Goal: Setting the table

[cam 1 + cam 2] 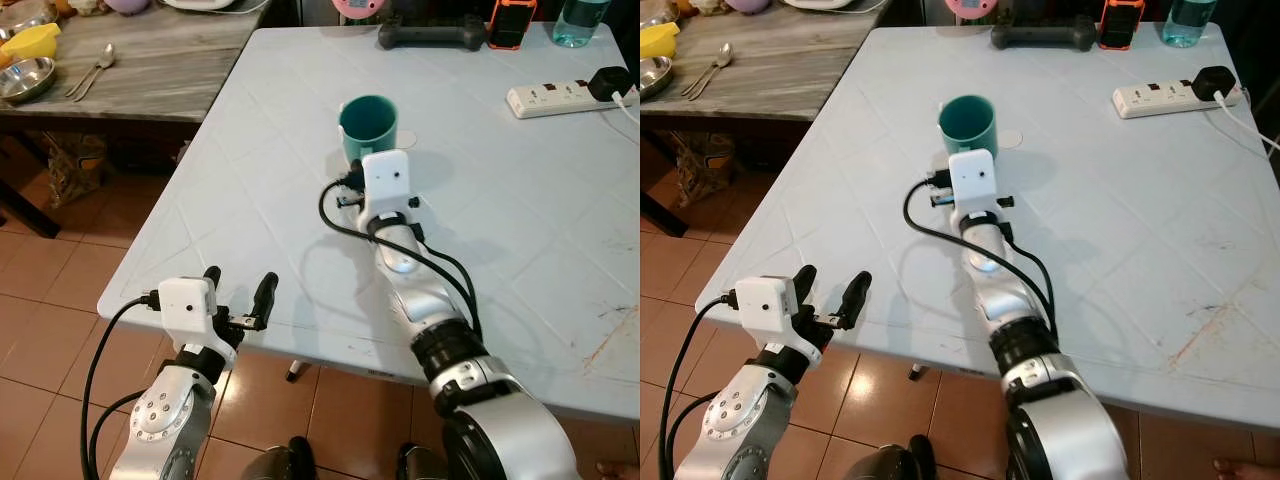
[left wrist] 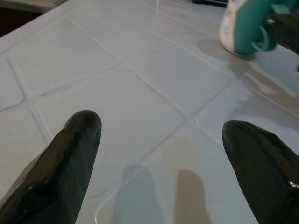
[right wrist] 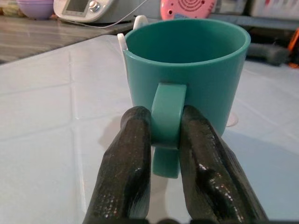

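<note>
A teal mug (image 1: pixel 368 124) stands upright on the pale table (image 1: pixel 250 160), a small white saucer edge (image 1: pixel 408 137) showing just behind it. My right gripper (image 3: pixel 166 126) is shut on the mug's handle (image 3: pixel 167 116), one black finger on each side. The right arm (image 1: pixel 400 230) reaches out over the table toward it. My left gripper (image 1: pixel 238 288) hovers open at the table's near left edge, nothing between its fingers (image 2: pixel 74 154). The mug (image 2: pixel 245 25) shows far off in the left wrist view.
At the table's far side lie a power strip (image 1: pixel 555 96), a black dumbbell (image 1: pixel 430 35), an orange phone (image 1: pixel 512 22) and a bottle (image 1: pixel 578 20). A wooden side table (image 1: pixel 140 70) to the left holds spoons (image 1: pixel 92 70), a steel bowl (image 1: pixel 25 78) and a yellow item.
</note>
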Robot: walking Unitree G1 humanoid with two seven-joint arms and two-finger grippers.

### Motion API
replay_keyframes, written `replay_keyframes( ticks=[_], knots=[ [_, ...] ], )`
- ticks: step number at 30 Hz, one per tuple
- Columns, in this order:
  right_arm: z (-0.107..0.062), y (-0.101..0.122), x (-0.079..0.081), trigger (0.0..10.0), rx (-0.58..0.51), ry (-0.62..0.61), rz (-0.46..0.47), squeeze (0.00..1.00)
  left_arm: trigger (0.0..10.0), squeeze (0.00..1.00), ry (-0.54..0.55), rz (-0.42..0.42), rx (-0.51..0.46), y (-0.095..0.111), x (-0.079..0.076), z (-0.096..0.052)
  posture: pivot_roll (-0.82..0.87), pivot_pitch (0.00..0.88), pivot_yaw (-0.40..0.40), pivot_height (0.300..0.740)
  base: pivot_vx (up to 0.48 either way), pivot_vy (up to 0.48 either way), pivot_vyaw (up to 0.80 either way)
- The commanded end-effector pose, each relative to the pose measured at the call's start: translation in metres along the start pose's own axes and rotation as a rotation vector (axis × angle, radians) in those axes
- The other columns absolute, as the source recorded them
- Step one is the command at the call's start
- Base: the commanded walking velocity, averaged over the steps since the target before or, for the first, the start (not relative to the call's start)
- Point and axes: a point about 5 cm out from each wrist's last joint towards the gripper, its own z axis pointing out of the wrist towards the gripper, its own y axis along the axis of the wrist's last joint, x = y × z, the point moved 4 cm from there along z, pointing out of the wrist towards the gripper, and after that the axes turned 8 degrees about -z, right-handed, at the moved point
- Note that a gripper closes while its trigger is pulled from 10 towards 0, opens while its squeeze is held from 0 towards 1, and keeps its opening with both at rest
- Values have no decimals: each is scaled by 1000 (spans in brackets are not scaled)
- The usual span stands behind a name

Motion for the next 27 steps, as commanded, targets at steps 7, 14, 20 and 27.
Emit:
replay_keyframes(
  ticks=[7,14,20,27],
  knots=[
    [-29,16,-21,0,-136,8,-65,0,10000,0,91,38,-52,10,18,9,-118,177,116,740,0,0,0],
    [-53,14,-50,0,-136,-28,-85,0,10000,0,144,62,-67,11,30,12,-155,146,115,740,0,0,0],
    [-73,8,-73,3490,-87,-62,-94,0,10000,0,197,70,-65,8,41,11,-171,127,112,740,0,0,0],
    [-88,-6,-81,10000,-2,-68,-95,0,10000,0,239,85,-52,1,49,8,-186,116,109,740,0,0,-60]
  ],
)
